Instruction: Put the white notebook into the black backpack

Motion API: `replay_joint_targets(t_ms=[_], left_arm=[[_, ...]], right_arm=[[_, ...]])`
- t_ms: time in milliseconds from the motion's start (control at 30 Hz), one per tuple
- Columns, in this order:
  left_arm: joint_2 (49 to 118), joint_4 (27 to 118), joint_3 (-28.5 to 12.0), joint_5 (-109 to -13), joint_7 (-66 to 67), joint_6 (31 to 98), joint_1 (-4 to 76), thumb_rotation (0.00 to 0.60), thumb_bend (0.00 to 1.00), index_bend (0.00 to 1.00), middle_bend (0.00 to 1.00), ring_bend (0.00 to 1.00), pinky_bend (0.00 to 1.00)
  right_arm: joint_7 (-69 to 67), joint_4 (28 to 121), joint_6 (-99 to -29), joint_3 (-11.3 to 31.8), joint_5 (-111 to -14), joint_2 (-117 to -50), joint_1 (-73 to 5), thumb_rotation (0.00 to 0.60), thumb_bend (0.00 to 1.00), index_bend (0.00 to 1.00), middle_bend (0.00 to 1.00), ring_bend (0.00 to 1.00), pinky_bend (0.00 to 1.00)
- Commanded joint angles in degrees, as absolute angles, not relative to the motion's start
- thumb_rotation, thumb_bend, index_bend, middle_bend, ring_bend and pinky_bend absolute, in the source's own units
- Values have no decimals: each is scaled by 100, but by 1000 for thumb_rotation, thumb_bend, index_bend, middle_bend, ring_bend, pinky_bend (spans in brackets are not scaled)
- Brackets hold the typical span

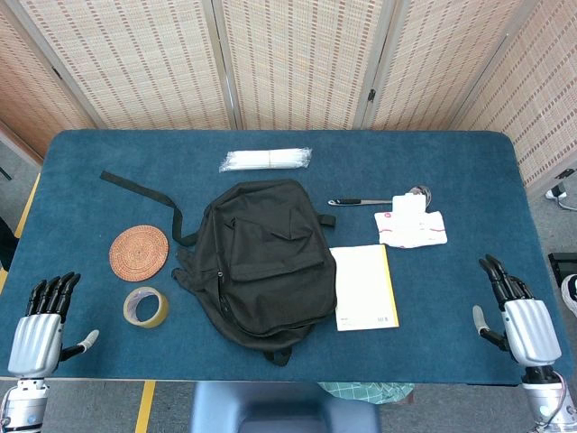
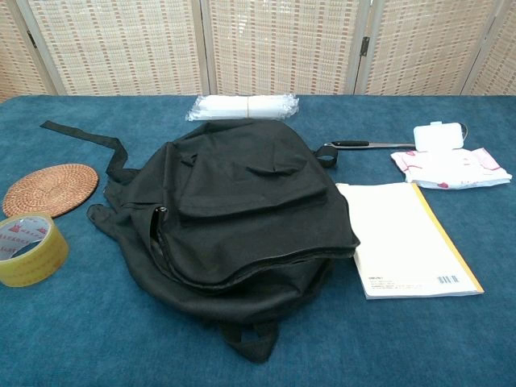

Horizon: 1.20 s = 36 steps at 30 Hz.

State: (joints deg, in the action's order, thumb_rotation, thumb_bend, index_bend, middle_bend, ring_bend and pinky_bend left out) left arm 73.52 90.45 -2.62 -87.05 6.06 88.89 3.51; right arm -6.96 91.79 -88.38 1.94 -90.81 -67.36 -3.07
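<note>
The black backpack lies flat in the middle of the blue table, its zipper open along the visible edge. The white notebook, with a yellow spine edge, lies flat just right of the backpack, touching its side. My left hand hovers at the table's near left corner, fingers extended and apart, holding nothing. My right hand hovers at the near right corner, also spread and empty. Neither hand shows in the chest view.
A woven coaster and a roll of tape lie left of the backpack. A clear packet of white sticks lies behind it. A spoon and a tissue pack lie at the right.
</note>
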Motion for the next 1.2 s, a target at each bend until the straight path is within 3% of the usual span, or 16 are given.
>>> replay_joint_targets(t_ms=[33, 333, 500, 800, 1000, 1200], left_arm=[[7353, 9035, -255, -8705, 608, 8884, 348, 600, 221, 87, 103, 91, 0], [7349, 9030, -224, -8707, 585, 8894, 316, 600, 221, 87, 103, 91, 0], [7357, 9068, -200, -8768, 622, 8910, 318, 600, 221, 87, 103, 91, 0], [7306, 9142, -165, -8711, 690, 8983, 215, 600, 221, 87, 103, 91, 0], [7275, 9198, -157, -8659, 744, 8984, 173, 600, 221, 87, 103, 91, 0], [7263, 9242, -163, -8650, 775, 8978, 165, 600, 220, 87, 103, 90, 0]], right_arm=[[-704, 9168, -8835, 184, -9095, -6734, -305, 600, 534, 0, 87, 224, 219], [-605, 9072, -8653, 179, -9273, -6710, -485, 600, 535, 7, 111, 238, 228], [-300, 8775, -7882, 221, -9326, -6878, -1006, 600, 518, 29, 147, 257, 260], [-6, 7719, -6657, 181, -9434, -7658, -1897, 600, 358, 67, 162, 259, 263], [-199, 6626, -6745, -46, -9875, -8281, -2143, 600, 265, 69, 149, 203, 183], [-534, 5687, -6911, -260, -10139, -8727, -2271, 600, 265, 68, 131, 178, 145]])
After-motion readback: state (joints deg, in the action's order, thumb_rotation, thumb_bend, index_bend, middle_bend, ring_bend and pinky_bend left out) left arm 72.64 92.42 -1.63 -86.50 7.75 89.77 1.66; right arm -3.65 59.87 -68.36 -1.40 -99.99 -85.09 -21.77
